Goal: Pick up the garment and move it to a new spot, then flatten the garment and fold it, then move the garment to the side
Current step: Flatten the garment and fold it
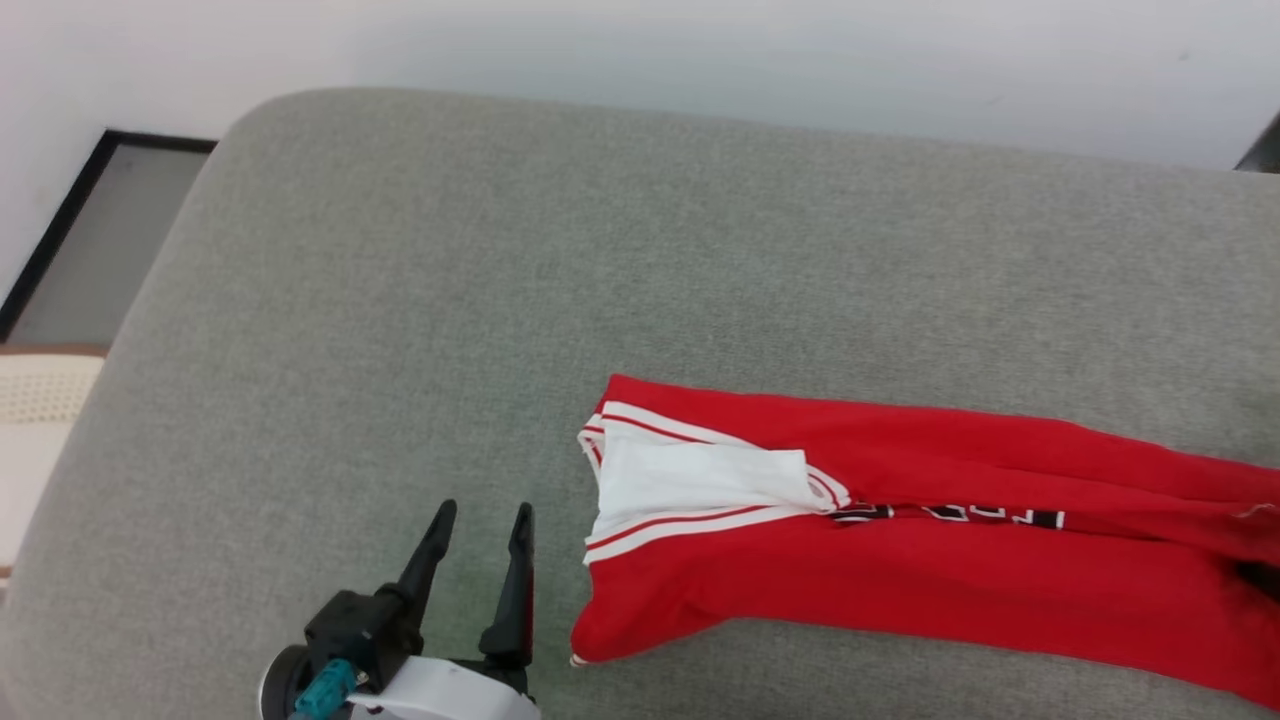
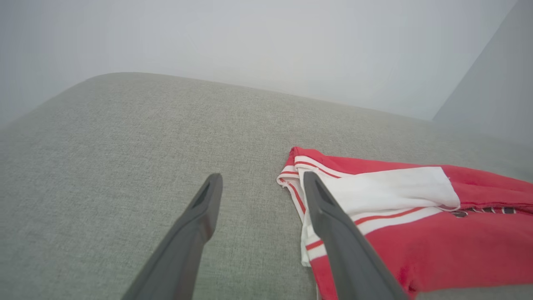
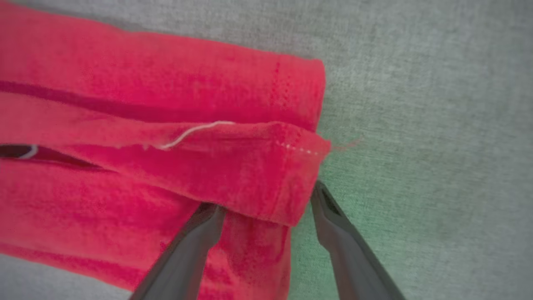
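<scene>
Garment (image 1: 900,590) lies folded into a long strip on the grey cushion (image 1: 400,300), at 4 o'clock in head view. White collar end points to 9 o'clock and the far end runs off at 3. My left gripper (image 1: 480,525) sits at 7 o'clock, just beside the collar, jaws spread and empty. My right gripper (image 3: 266,200): jaws spread, straddling a folded red hem corner, not clamped on it.

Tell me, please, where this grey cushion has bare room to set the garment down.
The cushion is bare across its left half and along the far strip between the garment and the wall. It is crowded at the near right, where the garment lies, with the left gripper beside its striped end and the right gripper at its stitched end.
</scene>
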